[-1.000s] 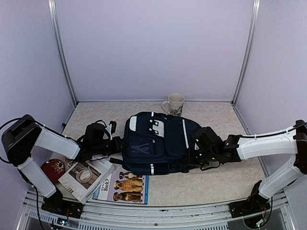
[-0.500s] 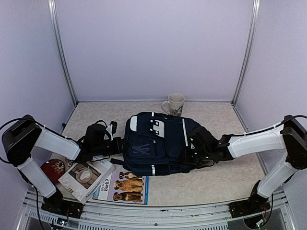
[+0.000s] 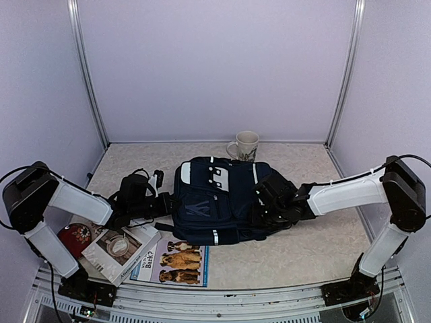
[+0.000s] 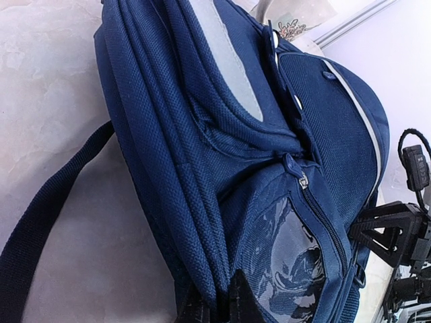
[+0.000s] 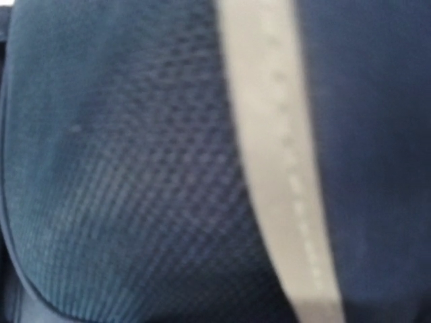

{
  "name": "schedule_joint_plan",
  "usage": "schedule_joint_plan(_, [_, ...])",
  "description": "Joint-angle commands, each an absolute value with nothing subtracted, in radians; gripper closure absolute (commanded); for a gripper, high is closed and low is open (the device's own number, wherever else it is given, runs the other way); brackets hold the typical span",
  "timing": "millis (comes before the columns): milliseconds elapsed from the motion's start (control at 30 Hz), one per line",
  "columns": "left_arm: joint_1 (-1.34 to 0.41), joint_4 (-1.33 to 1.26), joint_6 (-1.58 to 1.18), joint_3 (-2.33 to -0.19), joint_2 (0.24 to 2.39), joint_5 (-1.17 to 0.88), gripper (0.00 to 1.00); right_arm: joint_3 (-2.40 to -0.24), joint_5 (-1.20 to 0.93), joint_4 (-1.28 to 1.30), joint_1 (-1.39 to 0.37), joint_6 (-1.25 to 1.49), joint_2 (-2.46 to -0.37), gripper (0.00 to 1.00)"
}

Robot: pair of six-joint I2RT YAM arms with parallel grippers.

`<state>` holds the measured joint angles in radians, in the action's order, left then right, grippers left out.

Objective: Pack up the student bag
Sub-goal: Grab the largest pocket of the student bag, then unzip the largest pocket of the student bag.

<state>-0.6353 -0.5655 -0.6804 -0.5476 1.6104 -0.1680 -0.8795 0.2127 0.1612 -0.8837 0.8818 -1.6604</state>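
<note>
Where the student bag (image 3: 215,202) lies flat at the centre of the table (image 3: 316,249), the left gripper (image 3: 163,202) pinches its left edge between its jaws. The right gripper (image 3: 264,210) presses against its right side; whether those jaws are spread or together cannot be told. A mug (image 3: 246,145) stands just behind the bag.

The top view looks down from high at the near edge over the whole surface (image 3: 310,249). The left wrist view faces the student bag (image 4: 222,168) closely; the right wrist view, blurred, nearly touches its fabric. All three views share the bag.
</note>
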Motion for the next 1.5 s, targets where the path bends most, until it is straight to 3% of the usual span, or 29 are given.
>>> schedule_joint_plan(0, [-0.657,-0.582,-0.64,-0.535,1.6,-0.297,1.0,-0.839,0.29,0.182,-0.877,0.857,-1.633,0.66])
schedule_joint_plan(233, [-0.639,-0.574,-0.627,-0.541,1.598,-0.301,1.0,-0.763,0.249,0.236,-0.826,0.792,-1.526,0.71])
schedule_joint_plan(633, [-0.638,-0.555,-0.62,-0.538,1.578,-0.288,1.0,-0.727,0.005,0.097,-0.767,0.605,-1.504,0.81])
schedule_joint_plan(733, [-0.639,-0.547,-0.615,-0.536,1.573,-0.282,1.0,-0.735,-0.035,0.083,-0.766,0.595,-1.528,0.86])
schedule_joint_plan(833, [-0.637,-0.544,-0.614,-0.536,1.569,-0.279,1.0,-0.75,-0.02,0.12,-0.766,0.594,-1.548,1.0])
schedule_joint_plan(1467, [-0.505,-0.389,-0.52,-0.497,1.386,-0.07,1.0,-0.794,0.143,0.418,-0.63,0.47,-1.475,1.0])
